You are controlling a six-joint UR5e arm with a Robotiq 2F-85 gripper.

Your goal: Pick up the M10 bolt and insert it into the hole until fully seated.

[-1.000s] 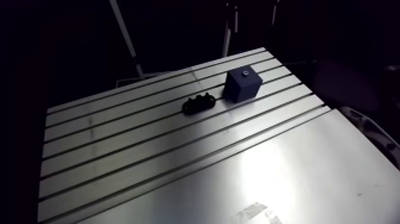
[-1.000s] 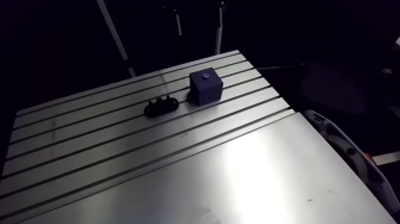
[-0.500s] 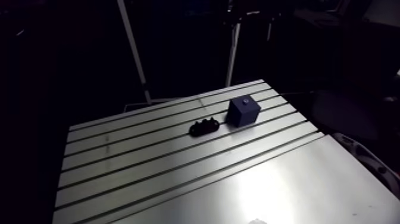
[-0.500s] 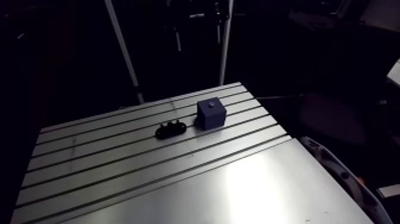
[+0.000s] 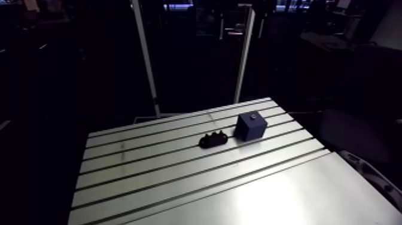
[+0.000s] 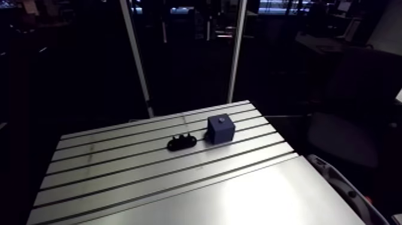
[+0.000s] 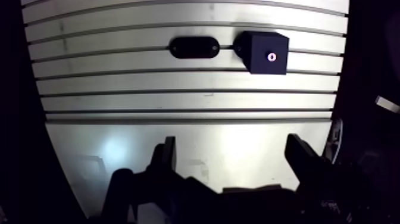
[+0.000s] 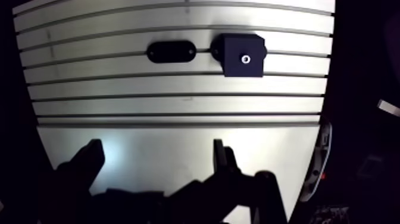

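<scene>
**Arm view.** The tabletop (image 5: 179,179) is bare aluminium. Its far section carries parallel slots running from side edge to side edge; its near section is a smooth, reflective sheet. A dark blue cube-shaped block (image 5: 250,126) stands upright on the slotted section, near the far right corner. A low black part (image 5: 213,140) with small rounded bumps along its top lies just beside the block, on the side toward the tabletop's left edge. The end effector does not appear in this view.

**Wrist view.** This view looks down on the same two items.
- The head of the M10 bolt is a small pale ring, standing up from the top face of the block. In the arm view it is only a faint dot.
- The black part reads here as a flat oblong with rounded ends. A narrow gap separates it from the block, and both straddle the same slot.
- The end effector (image 7: 233,158) hangs over the smooth sheet, well apart from the block. Its two dark fingers (image 7: 167,156) are spread wide, with only bare metal showing between them.

**M10 bolt.** Every view shows the bolt, its pale metal head sticking up from the top of the block. Whether the bumps on the black part are bolt heads cannot be told.
</scene>
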